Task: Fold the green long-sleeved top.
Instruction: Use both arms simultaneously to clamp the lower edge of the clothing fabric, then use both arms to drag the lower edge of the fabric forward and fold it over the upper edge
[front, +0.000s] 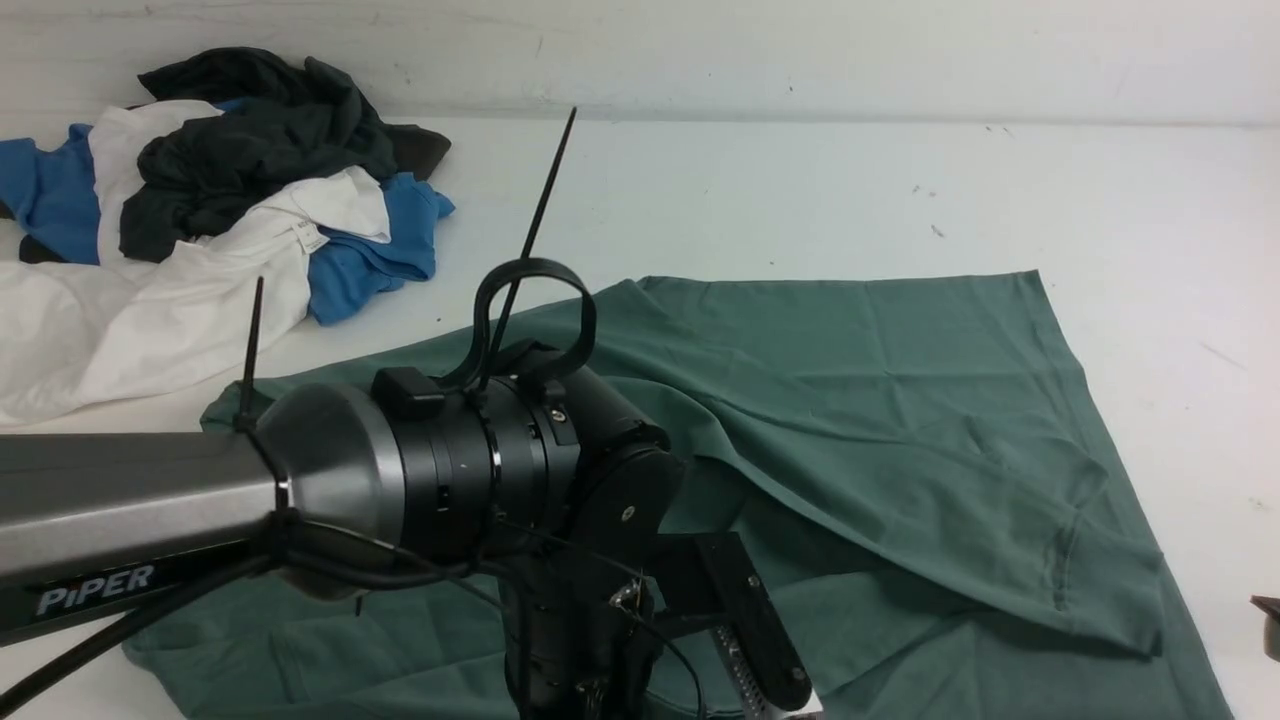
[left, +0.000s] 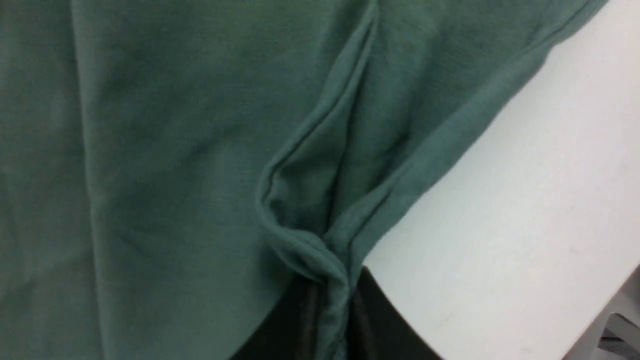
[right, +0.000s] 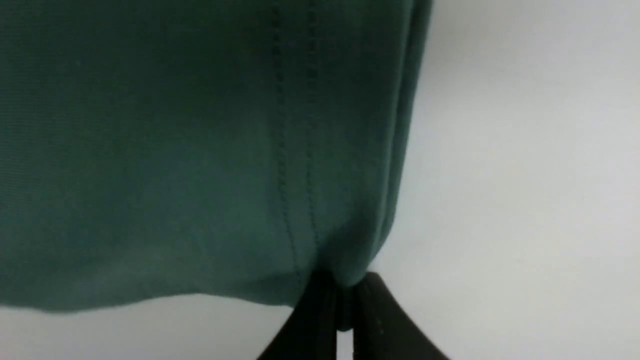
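Observation:
The green long-sleeved top (front: 900, 420) lies spread over the white table, creased, with a fold running across its middle. In the left wrist view my left gripper (left: 336, 310) is shut on a bunched ridge of the top's edge (left: 320, 250), right where cloth meets table. In the right wrist view my right gripper (right: 344, 305) is shut on a stitched hem corner of the top (right: 345, 260), the cloth hanging away from it. In the front view my left arm (front: 450, 470) covers the top's near left part and hides its fingertips. Only a dark sliver at the right edge (front: 1268, 615) shows on the right arm's side.
A heap of other clothes (front: 200, 220), blue, white and dark grey, lies at the far left of the table. Bare white table (front: 800, 180) runs behind the top to the back wall and along its right side.

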